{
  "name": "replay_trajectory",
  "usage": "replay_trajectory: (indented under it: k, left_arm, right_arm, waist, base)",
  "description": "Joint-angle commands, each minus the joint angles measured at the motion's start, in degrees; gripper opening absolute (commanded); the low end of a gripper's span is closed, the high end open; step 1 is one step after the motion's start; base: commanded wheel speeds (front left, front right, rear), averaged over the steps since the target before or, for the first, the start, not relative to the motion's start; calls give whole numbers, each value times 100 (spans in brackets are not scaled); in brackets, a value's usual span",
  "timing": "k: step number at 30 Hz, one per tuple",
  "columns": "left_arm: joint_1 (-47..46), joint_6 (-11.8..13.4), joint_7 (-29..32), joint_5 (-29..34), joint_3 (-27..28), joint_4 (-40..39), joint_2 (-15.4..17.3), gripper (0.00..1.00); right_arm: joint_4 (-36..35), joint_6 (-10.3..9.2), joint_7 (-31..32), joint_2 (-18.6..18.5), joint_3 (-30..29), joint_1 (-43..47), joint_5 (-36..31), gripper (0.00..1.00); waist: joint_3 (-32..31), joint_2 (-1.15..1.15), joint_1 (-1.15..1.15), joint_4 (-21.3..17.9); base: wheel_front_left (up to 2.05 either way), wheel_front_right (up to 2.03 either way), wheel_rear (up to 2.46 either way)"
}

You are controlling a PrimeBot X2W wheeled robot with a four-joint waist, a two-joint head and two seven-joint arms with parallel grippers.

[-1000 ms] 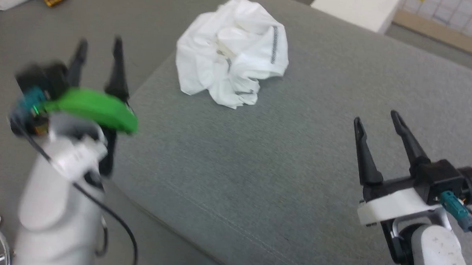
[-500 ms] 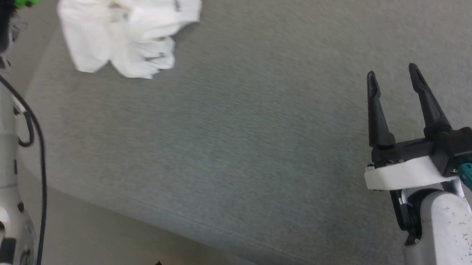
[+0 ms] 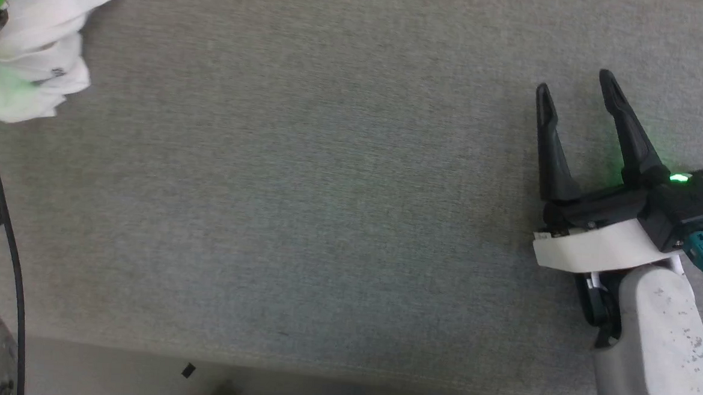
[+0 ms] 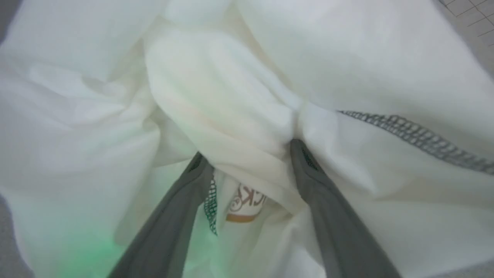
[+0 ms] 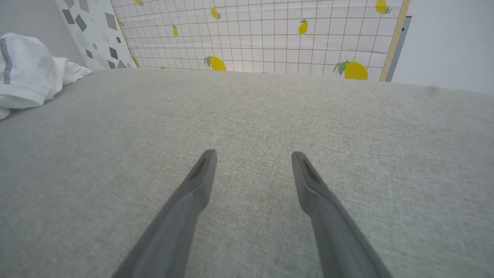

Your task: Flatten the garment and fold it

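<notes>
Reaching into the heap, the left gripper (image 4: 247,154) has its two fingers spread apart and pushed in among the folds of the garment (image 4: 231,77). A thick ridge of cloth lies between them, but the jaws have not closed on it. That placement reads as a set-up for a pinch: a grip low inside the bundle would let the arm lift and shake the shirt loose, which is the first thing flattening needs.

The garment (image 3: 40,55) sits crumpled toward the left edge of the grey cushion (image 3: 328,190), well apart from the right gripper (image 3: 574,83). It is bunched into a ball, with a line of dark zigzag seam stitching (image 4: 417,135) running across one outer fold.

The right gripper (image 5: 252,153) hangs over bare cushion near the right edge, fingers parted and holding nothing, tips aimed toward the far edge and the lemon-print panel (image 5: 347,69) beyond it. Judging by that pose, it waits clear of the cloth so it can take a second corner once the shirt is lifted.

Nothing here works as a container. The nearest thing is the pocket formed by the folds between the left fingers, where the brown-edged logo patch (image 4: 245,204) lies tucked.
</notes>
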Motion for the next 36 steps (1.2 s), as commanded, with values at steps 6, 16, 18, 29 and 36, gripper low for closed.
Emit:
replay_trajectory:
  k: [6, 16, 18, 29, 36]
  left_arm:
    - [556, 127, 556, -119, -48, -232, 65, 25]
    - [444, -577, -2567, 761, -4, -814, 503, 0]
    - [334, -705, -3273, 1005, -110, -745, 570, 0]
    - [-347, -1368, -4499, 1611, -1099, -475, 472, 0]
    - [-788, -1668, -4502, 1463, -1600, -451, -52, 0]
  right_arm:
    - [183, -11, -73, -6, -25, -80, 16, 100]
    - [505, -11, -141, -6, -51, 117, 106, 100]
    - [598, -11, -157, -6, -67, 224, 156, 100]
    - [842, -11, -182, -6, -295, 1068, 383, 100]
    - [774, -11, -77, -6, -346, 1434, 428, 100]
  waist:
    - [194, 0, -1, -238]
    - [-926, 0, -1, -38]
    - [-1289, 0, -1, -17]
    - [-3016, 0, -1, -206]
    - [-3517, 0, -1, -643]
  base:
    - [0, 0, 0]
    - [0, 0, 0]
    - [0, 0, 0]
    - [0, 0, 0]
    - [0, 0, 0]
